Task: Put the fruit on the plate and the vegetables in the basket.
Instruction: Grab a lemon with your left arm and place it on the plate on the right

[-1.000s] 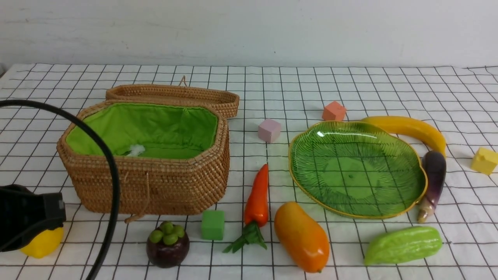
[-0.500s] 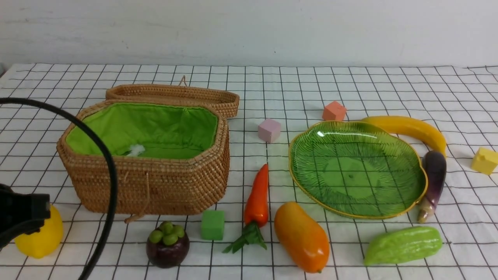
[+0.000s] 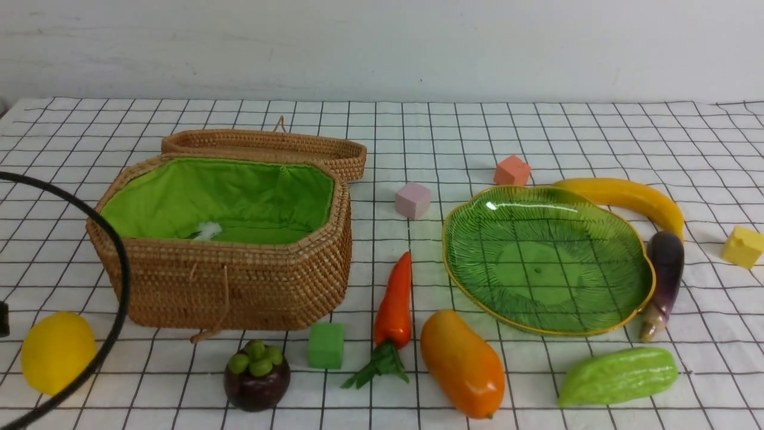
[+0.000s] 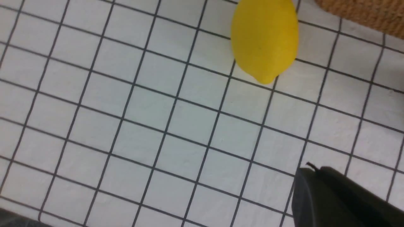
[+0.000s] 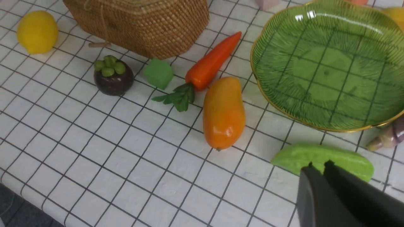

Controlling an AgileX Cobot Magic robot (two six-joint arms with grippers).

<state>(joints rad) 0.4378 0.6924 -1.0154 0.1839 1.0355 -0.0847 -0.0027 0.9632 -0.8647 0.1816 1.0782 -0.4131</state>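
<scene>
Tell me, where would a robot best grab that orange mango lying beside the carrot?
Across its fat middle, coming straight down from above. The mango lies flat on its side, so its rounded flanks are free for the jaws; its ends taper and would likely slip. Mind the carrot, whose leaves lie close by.

Lab-like test bench, grid-checked cloth [image 3: 537, 131], bare white wall [image 3: 382, 42], toy mango [image 3: 462, 363]

basket [image 3: 239, 286] left of plate [image 3: 546, 263], carrot [image 3: 395, 304] between them, mango [image 3: 462, 362] before plate, lemon [image 3: 57, 352] far left
</scene>
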